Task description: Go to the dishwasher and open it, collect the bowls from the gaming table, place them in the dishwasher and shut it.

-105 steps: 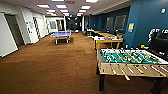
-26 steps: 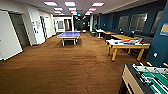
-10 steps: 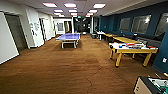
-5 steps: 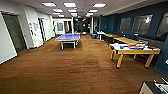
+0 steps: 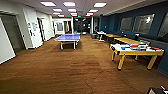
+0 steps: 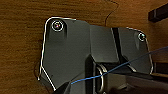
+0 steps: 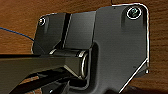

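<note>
The gaming table [image 5: 140, 53], with yellow sides and legs and a white top, stands ahead on the right by the dark blue wall. Near its closer end sits a small blue bowl [image 5: 123, 47]. Flat red and other coloured items lie further along the top, too blurred to name. The dishwasher is out of view. In the left wrist and right wrist views, the robot's own dark plate hangs over the brown floor.
A blue table-tennis table [image 5: 68, 38] stands in the middle of the hall, further on. More yellow tables [image 5: 126, 40] line the right wall. White walls and doors run along the left. Wide brown floor [image 5: 75, 70] lies between me and the tables.
The camera has driven forward along the hall. The green-field football table has slid out at the lower right, and the yellow gaming table now shows larger and nearer.
</note>
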Controlling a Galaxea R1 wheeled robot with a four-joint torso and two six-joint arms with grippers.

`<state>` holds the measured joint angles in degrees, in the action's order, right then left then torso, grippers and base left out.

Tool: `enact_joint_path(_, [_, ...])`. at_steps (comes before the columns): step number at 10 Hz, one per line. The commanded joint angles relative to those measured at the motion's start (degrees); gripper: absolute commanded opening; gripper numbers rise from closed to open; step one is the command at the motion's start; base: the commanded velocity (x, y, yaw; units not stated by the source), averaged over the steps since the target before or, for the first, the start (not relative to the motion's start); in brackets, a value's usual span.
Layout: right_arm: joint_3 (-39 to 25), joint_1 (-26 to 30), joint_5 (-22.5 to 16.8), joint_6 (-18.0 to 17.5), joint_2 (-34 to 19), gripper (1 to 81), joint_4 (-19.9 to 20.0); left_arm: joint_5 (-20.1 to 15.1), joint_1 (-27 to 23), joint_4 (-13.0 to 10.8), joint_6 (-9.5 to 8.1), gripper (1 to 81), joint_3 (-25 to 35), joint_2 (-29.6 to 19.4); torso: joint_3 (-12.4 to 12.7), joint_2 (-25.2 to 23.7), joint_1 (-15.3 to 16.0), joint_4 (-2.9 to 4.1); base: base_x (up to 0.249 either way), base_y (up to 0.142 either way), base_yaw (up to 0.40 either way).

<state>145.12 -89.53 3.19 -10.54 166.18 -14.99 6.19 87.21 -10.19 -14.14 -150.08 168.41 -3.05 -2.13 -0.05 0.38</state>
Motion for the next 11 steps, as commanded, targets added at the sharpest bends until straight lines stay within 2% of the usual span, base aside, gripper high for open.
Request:
enact_joint_path(1, [-0.37, 2.46, -2.67, 0.09, -0.3, 81.1, -0.12, -2.41, -2.78, 0.26, -0.01, 81.1, 0.13, -0.53, 0.0, 0.0, 0.05, 0.0, 0.219, 0.0, 0.0])
enact_joint_path(11, [-0.11, 2.29, -2.58, 0.0, -0.04, 81.1, -0.21, -2.41, -2.7, 0.17, -0.01, 81.1, 0.13, -0.27, 0.0, 0.0, 0.05, 0.02, 0.224, 0.0, 0.0])
